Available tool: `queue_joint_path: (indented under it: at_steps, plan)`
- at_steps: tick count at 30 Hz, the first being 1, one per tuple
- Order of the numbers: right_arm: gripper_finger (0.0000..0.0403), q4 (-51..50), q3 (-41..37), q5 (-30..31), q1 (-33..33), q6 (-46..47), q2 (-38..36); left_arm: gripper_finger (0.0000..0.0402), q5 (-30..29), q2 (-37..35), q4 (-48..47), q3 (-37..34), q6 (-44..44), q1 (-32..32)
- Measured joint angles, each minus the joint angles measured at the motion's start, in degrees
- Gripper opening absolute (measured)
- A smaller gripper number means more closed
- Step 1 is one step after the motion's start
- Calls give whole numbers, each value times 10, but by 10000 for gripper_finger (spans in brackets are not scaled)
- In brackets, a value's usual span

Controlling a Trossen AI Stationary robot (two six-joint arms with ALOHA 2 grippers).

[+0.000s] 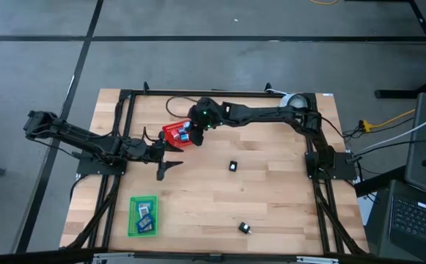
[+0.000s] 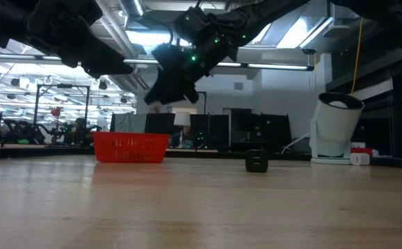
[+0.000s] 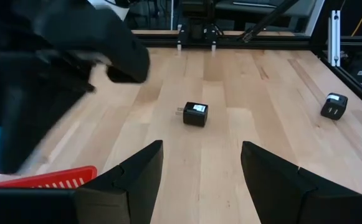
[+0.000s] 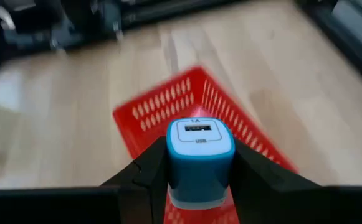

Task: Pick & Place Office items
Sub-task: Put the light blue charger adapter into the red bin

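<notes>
My right gripper (image 4: pixel 199 163) hangs over the red mesh basket (image 1: pixel 174 134) and is shut on a blue charger cube (image 4: pixel 200 155) with a white USB face. My left gripper (image 3: pixel 199 180) is open and waits just to the near side of the basket (image 3: pixel 43 179), with its fingers pointing toward the table's right. One black charger cube (image 1: pixel 233 166) lies on the table ahead of it (image 3: pixel 195 114). A second black cube (image 1: pixel 244 228) lies toward the near edge (image 3: pixel 334 106). The flat green tray (image 1: pixel 143 215) holds small pieces. My right gripper pinches the blue charger cube by its two opposite side walls (image 4: pixel 174 165), one finger (image 4: pixel 149 171) on each side. The white USB face (image 4: pixel 199 132) sticks out past the fingertips. The cube is lifted clear, above the red basket's rim (image 4: pixel 168 99).
Black frame rails run along the table's edges (image 1: pixel 315 158). Cables lie at the far edge (image 1: pixel 289 99). In the low view a white cylinder-shaped device (image 2: pixel 335 128) stands on the table on the right. Bare wood lies between the two black cubes.
</notes>
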Motion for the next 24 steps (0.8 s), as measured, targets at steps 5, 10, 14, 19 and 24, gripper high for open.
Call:
queue_joint_path:
  at_steps: [5, 10, 14, 19, 24]
  plan:
    - [128, 25, 0, -8, -3, 13, 4, 212, 0, 0, 6, 0, 0, 0]
    - [128, 27, 0, -12, -6, 26, 20, 212, 0, 0, 8, 0, 0, 0]
    - [128, 47, 0, -13, -8, 30, 33, 212, 0, 0, 8, 0, 9, 0]
    - [128, 59, 0, -14, -11, 33, 40, 212, 0, 0, 8, 0, 11, 0]
    - [128, 67, 0, -26, -16, 33, 41, 212, 0, 0, 8, 0, 11, 0]
